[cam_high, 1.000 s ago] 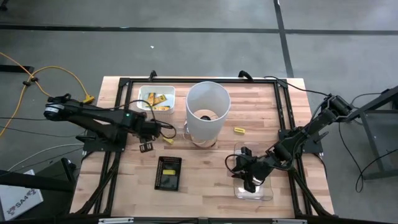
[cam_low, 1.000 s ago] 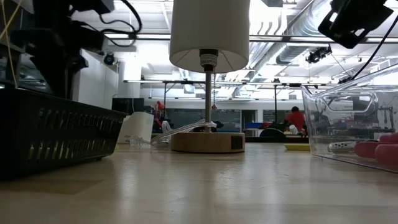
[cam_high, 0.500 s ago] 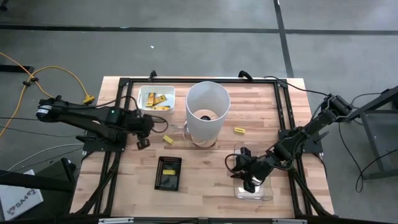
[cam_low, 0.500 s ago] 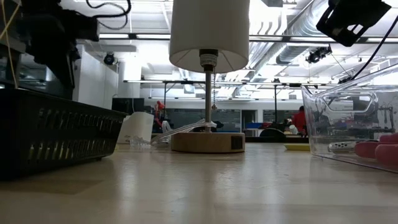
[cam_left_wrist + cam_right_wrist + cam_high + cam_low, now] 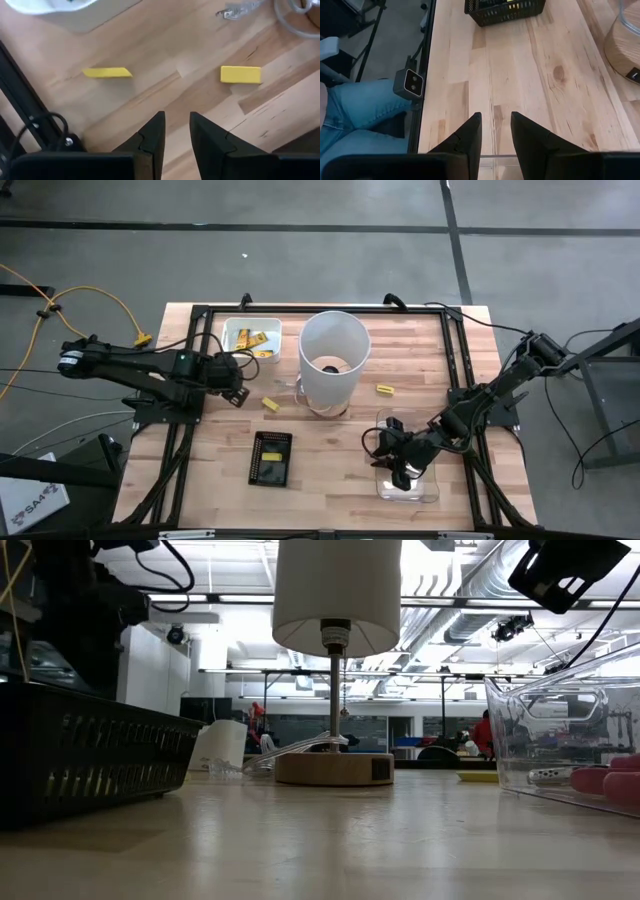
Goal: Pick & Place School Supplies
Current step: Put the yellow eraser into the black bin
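No brand or writing can be read on anything on the table; only dark lettering on a white box off the table shows, partly readable.

Nearest the front edge, the right gripper (image 5: 403, 475) hangs over a clear bin (image 5: 432, 490) holding pink-handled tools (image 5: 608, 780). Its fingers (image 5: 467, 135) stand a little apart with nothing between them. A black basket (image 5: 271, 457) with one yellow piece inside sits left of the bin.

Mid-table, the left gripper (image 5: 240, 393) hovers beside a loose yellow piece (image 5: 269, 404); its fingers (image 5: 152, 136) are slightly parted and empty. In the left wrist view a second yellow piece (image 5: 107, 73) lies farther off. A white cylinder (image 5: 334, 358) on a wooden base stands at centre, another yellow piece (image 5: 385, 389) to its right. At the far edge a white tray (image 5: 232, 331) holds more yellow pieces.

The table (image 5: 330, 470) is pale wood planks in a black frame, on a grey floor with a yellow cable (image 5: 75, 295). Beyond lies a bright workshop with ceiling ducts and a person (image 5: 487, 730) in red.
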